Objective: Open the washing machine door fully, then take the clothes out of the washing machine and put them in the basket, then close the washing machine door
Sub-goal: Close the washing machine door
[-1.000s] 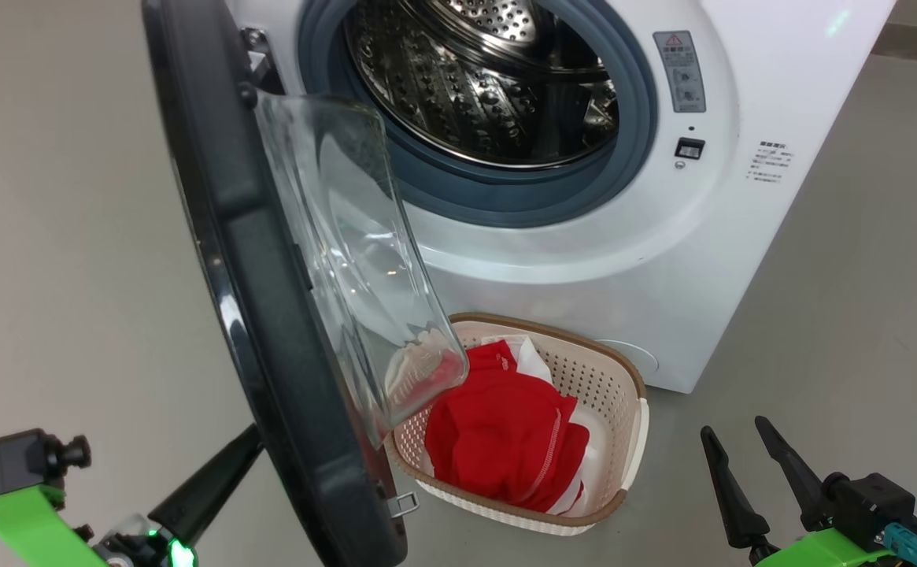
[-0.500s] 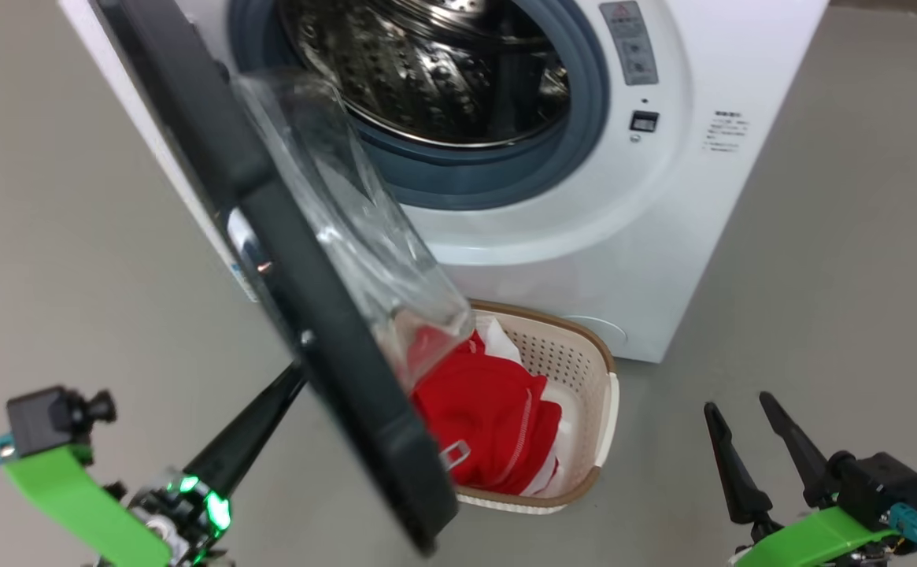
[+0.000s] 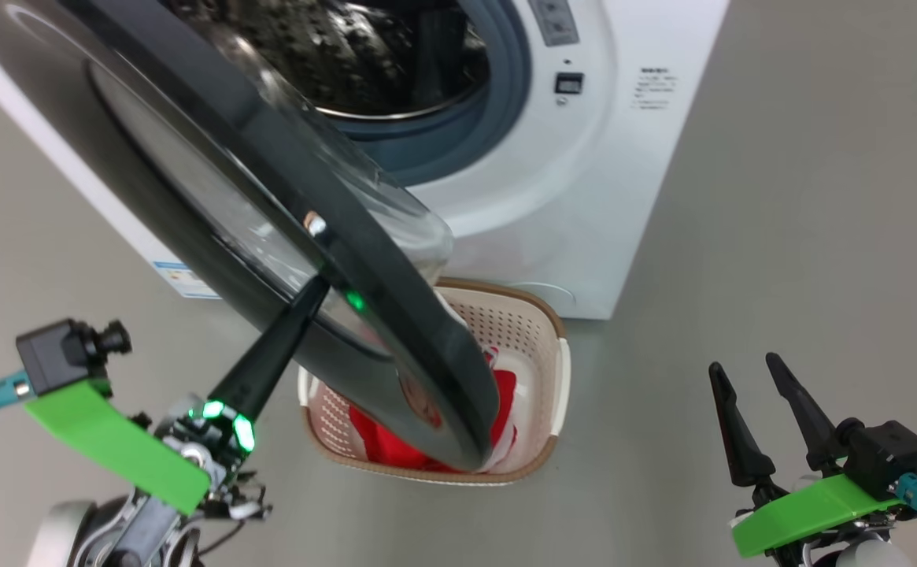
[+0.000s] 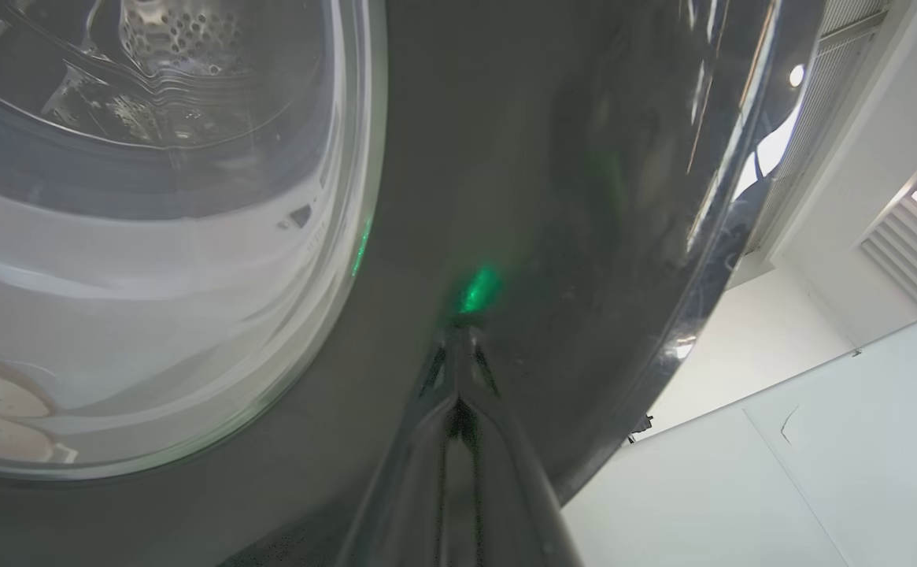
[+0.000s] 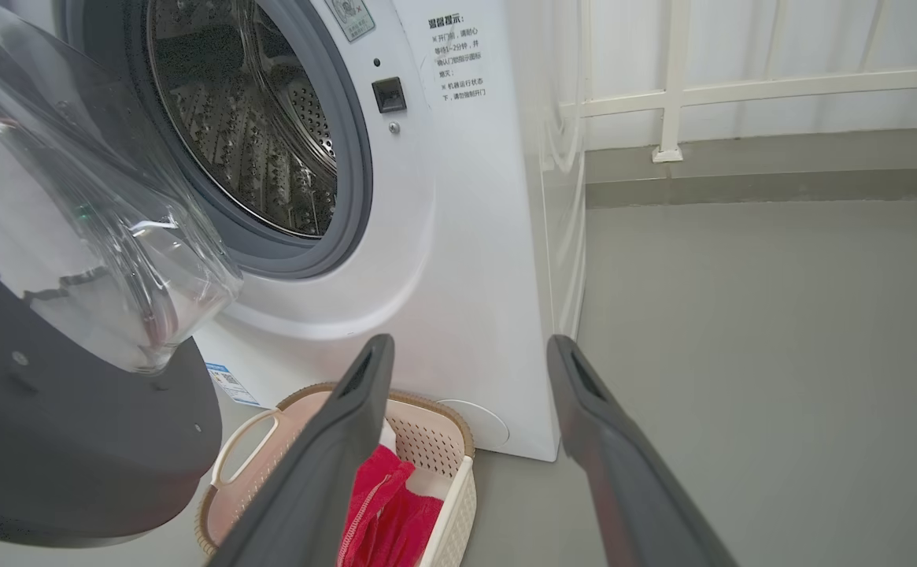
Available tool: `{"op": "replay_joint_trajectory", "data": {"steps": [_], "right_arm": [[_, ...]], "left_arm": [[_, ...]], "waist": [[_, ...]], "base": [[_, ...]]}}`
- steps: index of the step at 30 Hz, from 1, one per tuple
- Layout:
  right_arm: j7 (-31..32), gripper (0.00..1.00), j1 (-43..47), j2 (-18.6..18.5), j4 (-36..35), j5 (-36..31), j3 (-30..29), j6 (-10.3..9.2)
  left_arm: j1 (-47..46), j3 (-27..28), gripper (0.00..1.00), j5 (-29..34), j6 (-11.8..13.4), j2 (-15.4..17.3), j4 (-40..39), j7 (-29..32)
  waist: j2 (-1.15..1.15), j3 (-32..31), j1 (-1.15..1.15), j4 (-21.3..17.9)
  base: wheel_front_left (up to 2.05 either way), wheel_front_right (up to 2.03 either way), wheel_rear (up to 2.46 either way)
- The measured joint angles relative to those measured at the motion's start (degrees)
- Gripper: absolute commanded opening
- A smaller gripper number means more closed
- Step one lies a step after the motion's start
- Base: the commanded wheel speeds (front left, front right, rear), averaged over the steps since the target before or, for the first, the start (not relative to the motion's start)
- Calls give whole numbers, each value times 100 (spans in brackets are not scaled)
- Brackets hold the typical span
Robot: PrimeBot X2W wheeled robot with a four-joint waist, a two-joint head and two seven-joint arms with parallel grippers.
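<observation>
The door (image 3: 230, 213) has swung toward the washing machine (image 3: 584, 197), the closed left claw (image 3: 312, 295) pushing it shut; right claw (image 3: 743, 364) waits open.

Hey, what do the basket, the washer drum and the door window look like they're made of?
The basket looks like matte cream plastic: moulded perforated walls, woven-look brown rim. The drum looks like polished steel: shiny, with punched holes. The door window is clear and glossy, probably glass, though plastic is possible.
</observation>
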Motion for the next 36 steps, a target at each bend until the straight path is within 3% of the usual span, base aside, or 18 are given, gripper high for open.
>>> {"op": "replay_joint_trajectory", "data": {"steps": [14,36], "right_arm": [[0,100,-232,85,-42,-10,-101,0],[0,100,-499,199,-66,-14,-83,0]], "left_arm": [[-1036,-598,0,51,1,321,619,-971],[-2241,-987,0,-152,0,728,1518,-1438]], "waist": [[0,457,0,-568],[0,826,0,-1072]], "base": [[0,0,0],[0,0,0]]}}
